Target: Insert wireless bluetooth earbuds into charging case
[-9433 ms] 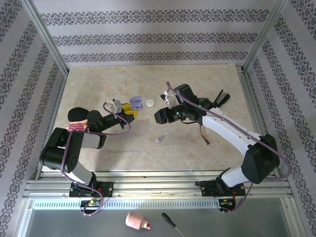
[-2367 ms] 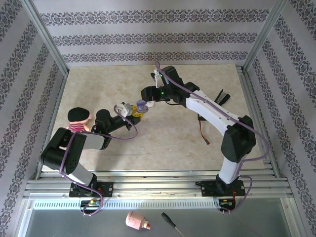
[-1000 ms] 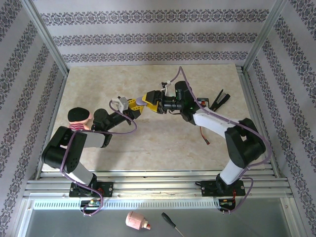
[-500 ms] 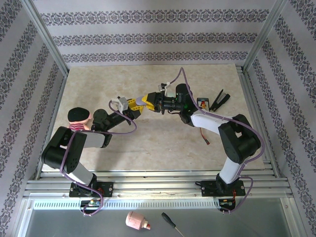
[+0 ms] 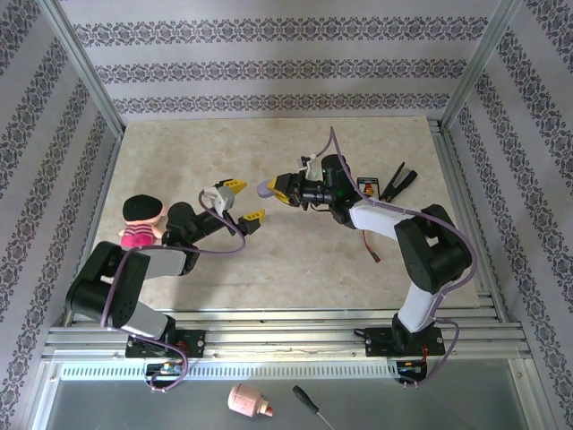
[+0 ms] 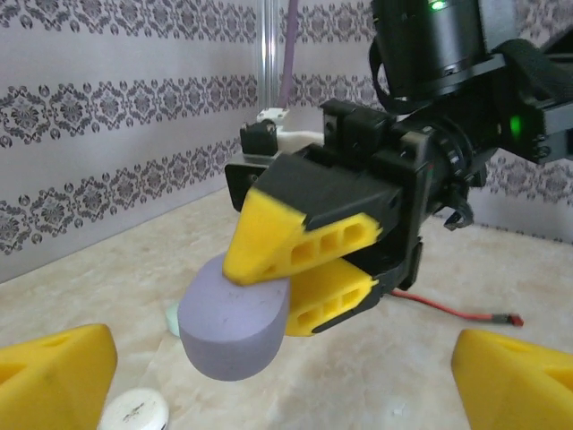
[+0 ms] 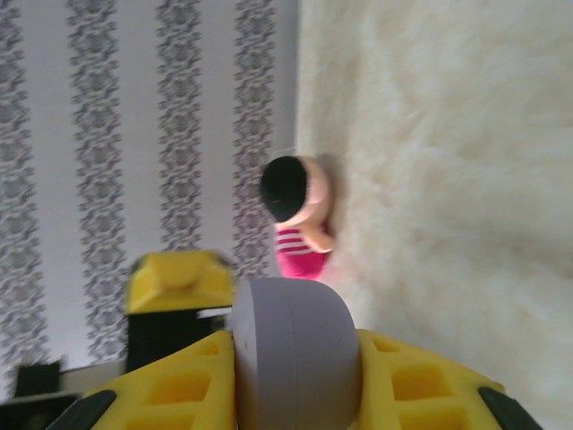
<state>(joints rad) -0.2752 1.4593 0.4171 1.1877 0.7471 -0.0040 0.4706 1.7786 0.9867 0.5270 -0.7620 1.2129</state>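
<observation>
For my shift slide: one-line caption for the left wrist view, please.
Right gripper clamps the lilac charging case above the table, framed by the left gripper's open yellow fingers.

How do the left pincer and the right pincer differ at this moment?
The left pincer stands wide open; the right pincer is shut. The left pincer holds nothing; the right pincer grips a lilac case, which sticks out past its tips. They face each other, and both have yellow fingers.

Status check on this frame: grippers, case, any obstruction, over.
Right gripper shut on lilac case, held above the table. Left gripper open, jaws wide, apart from it. Doll sits by left arm, off the path.
</observation>
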